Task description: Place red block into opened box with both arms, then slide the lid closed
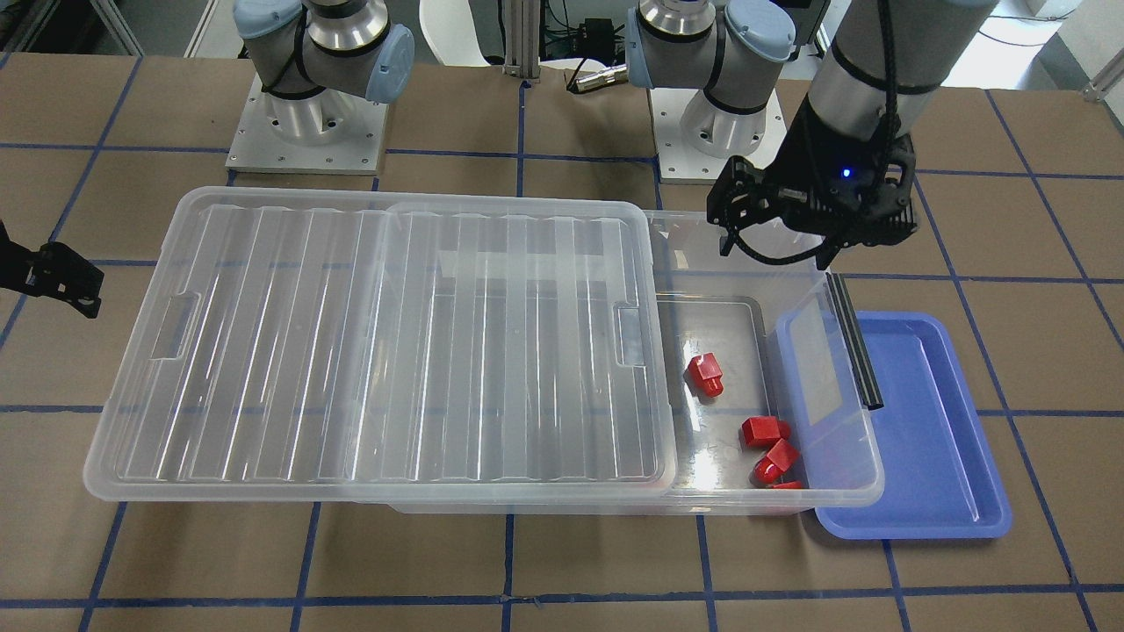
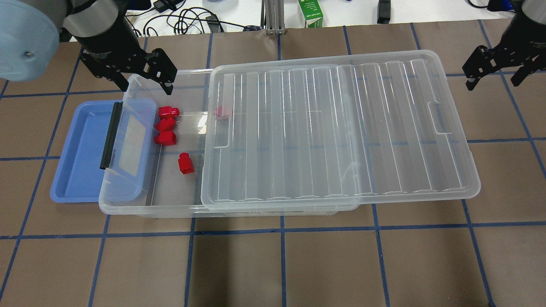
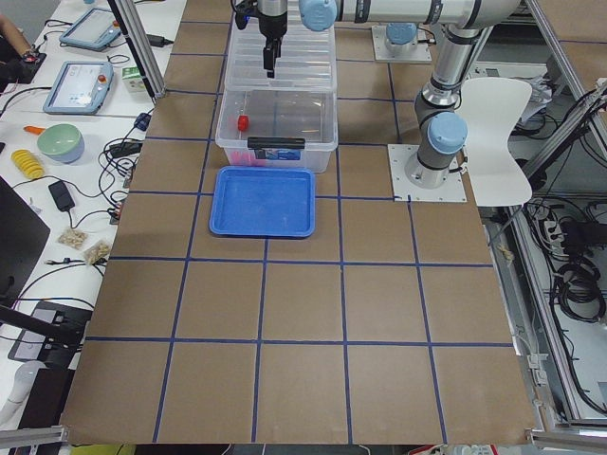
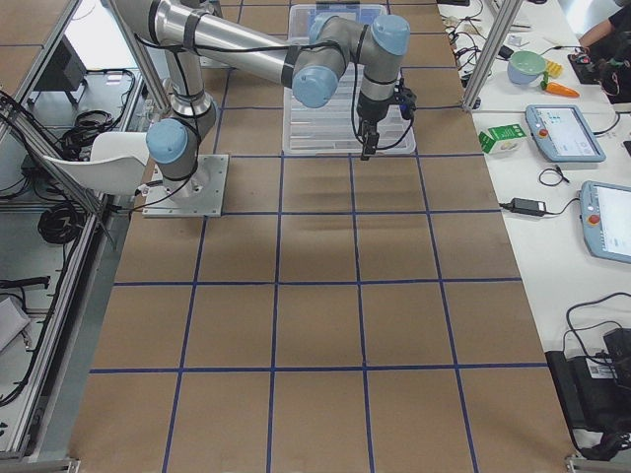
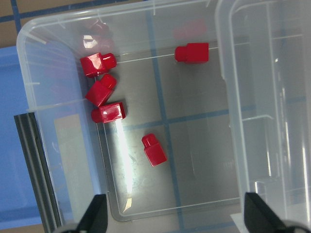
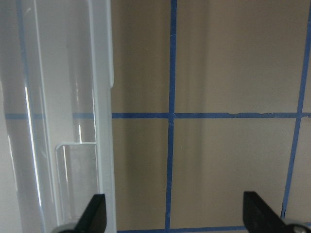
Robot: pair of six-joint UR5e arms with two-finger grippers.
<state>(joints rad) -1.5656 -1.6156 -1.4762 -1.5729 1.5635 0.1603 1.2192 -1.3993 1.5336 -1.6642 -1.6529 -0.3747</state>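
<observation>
Several red blocks (image 2: 186,163) (image 5: 154,149) lie on the floor of the clear box (image 2: 149,212) at its uncovered end; one red block (image 2: 222,112) shows through the lid's edge. The ribbed clear lid (image 2: 341,128) (image 1: 378,342) rests on the box, shifted toward my right side and overhanging that end. My left gripper (image 2: 143,85) (image 1: 776,256) hovers open and empty above the middle of the uncovered end. My right gripper (image 2: 492,83) (image 6: 177,218) is open and empty, just beyond the lid's other short end, apart from it.
A blue tray (image 2: 81,157) (image 1: 931,421) lies against and partly under the box's uncovered end, where a black strip (image 2: 110,134) runs along the box's end wall. A green carton (image 2: 310,13) and cables sit at the far table edge. Both arm bases (image 1: 307,123) stand behind the box.
</observation>
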